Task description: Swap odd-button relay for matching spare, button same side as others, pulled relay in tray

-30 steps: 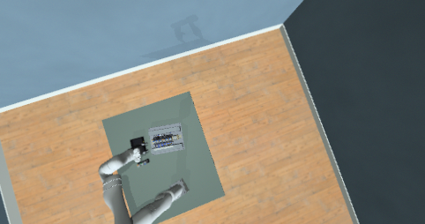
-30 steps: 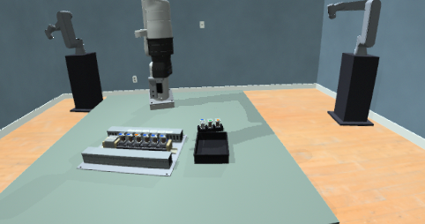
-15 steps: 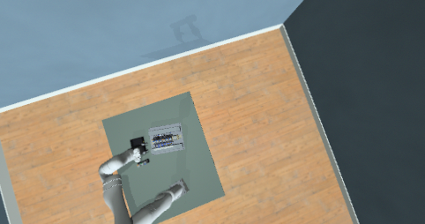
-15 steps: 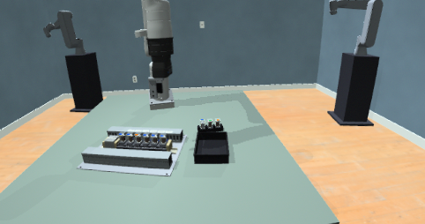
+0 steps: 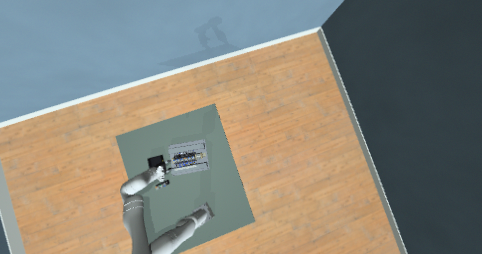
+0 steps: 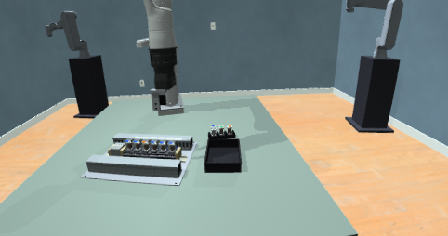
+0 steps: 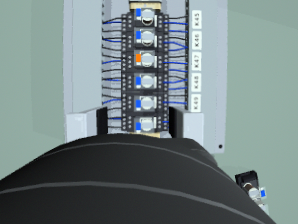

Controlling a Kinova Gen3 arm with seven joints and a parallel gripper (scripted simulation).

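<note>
The relay with the orange button [image 6: 145, 146] [image 7: 147, 59] sits in the row beside label K47. The other relays in the row have blue buttons; all buttons are on the left in the wrist view. My gripper [image 7: 138, 119] is open and empty above the row's near end, its fingers on either side. Spares with blue [image 6: 213, 130], green [image 6: 221, 130] and orange [image 6: 230, 130] buttons stand in the black holder [image 6: 222, 136]. In the wrist view the blue-button spare [image 7: 253, 192] has its button on the right. The black tray [image 6: 223, 165] [image 5: 156, 160] appears empty.
Grey wire ducts [image 6: 135, 166] run along both sides of the row on the mounting plate [image 7: 216, 137]. Thin wires join the sockets to the sides. The tray and spare holder stand beside the plate. Two other arms on dark pedestals [image 6: 88, 85] [image 6: 375, 95] stand in the background.
</note>
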